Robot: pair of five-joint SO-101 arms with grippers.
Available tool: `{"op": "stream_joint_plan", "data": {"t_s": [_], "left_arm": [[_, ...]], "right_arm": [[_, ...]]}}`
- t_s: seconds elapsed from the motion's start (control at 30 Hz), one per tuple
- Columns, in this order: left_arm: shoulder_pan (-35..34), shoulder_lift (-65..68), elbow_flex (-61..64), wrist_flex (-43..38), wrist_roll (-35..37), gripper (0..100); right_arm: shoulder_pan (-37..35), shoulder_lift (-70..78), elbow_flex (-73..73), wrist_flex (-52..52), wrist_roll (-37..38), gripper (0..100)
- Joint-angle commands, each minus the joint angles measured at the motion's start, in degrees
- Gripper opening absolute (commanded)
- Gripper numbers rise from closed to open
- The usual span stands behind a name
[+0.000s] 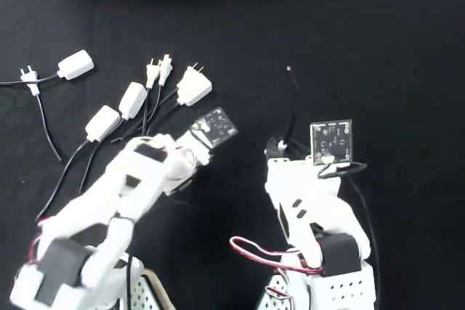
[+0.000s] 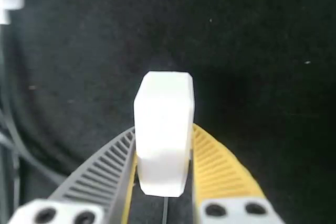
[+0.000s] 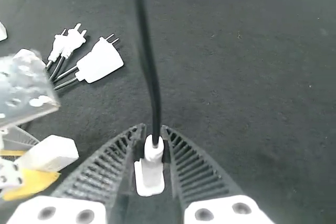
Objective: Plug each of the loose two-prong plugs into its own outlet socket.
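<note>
left gripper (image 2: 164, 132) pinching a white outlet socket (image 2: 164, 106), right gripper (image 3: 152, 128) clamped on a plug (image 3: 149, 174); socket's well apart from the plug

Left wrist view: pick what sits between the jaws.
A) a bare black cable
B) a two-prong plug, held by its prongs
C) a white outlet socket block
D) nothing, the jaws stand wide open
C: the white outlet socket block is clamped between the grey and yellow jaws, its end sticking out past their tips, and no prongs show on it.
</note>
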Motion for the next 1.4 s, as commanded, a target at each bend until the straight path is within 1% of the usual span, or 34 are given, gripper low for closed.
{"op": "stream_joint_plan", "data": {"t_s": [0.0,0.07,0.13,0.33,0.4,0.5,0.63,0.73,0.83,0.9,0.97,1.07,1.13,1.2,1.27,1.3,1.37], "left_arm": [[0.1,2.7,-3.8,-0.3,0.4,8],[0.4,0.7,-3.8,2.3,-0.3,11],[-0.3,-2.5,-3.7,3.6,-2.5,14],[-1.0,-14.9,-0.7,8.4,-2.5,19],[-0.3,-19.5,0.5,10.5,-2.6,21],[1.2,-24.6,3.3,11.3,-2.5,24],[3.5,-29.5,7.0,13.8,-2.7,24],[4.1,-30.2,9.9,13.7,-2.7,24],[6.6,-30.8,11.9,14.1,-2.5,24],[8.7,-30.9,12.9,14.2,-1.1,24],[9.4,-30.9,12.6,14.2,-0.2,24],[5.5,-32.7,9.3,16.1,-0.3,24],[1.0,-36.4,6.6,18.1,-0.2,24],[-4.4,-41.1,4.9,18.6,-0.4,19],[-9.9,-45.0,4.2,17.8,-0.4,11],[-11.7,-46.4,4.4,17.3,-0.5,8],[-13.3,-46.5,5.3,14.8,-2.7,7]], "right_arm": [[0.4,0.0,-4.1,0.4,-0.4,1.1],[0.4,0.1,-4.1,0.4,0.8,1.1],[0.4,0.4,-4.1,0.4,1.1,1.1],[0.4,0.4,-3.9,0.4,1.1,1.1],[0.4,0.4,-3.8,0.4,1.1,1.1],[0.4,0.4,-3.8,0.4,1.1,1.1],[0.4,0.4,-3.7,0.4,1.1,1.1],[0.4,0.4,-3.7,0.4,1.1,1.1],[0.4,0.5,-3.7,0.4,1.1,1.1],[0.4,0.5,-3.7,0.4,1.1,1.1],[0.4,0.5,-3.7,0.4,1.1,1.1],[0.4,0.5,-3.7,0.4,1.1,1.1],[0.4,0.5,-3.7,0.4,1.1,1.1],[0.4,0.5,-3.7,0.4,1.1,1.1],[0.4,0.5,-3.7,0.4,1.1,1.1],[0.4,0.5,-3.7,0.4,1.1,1.1],[0.4,0.5,-3.7,0.4,1.1,1.1]]}}
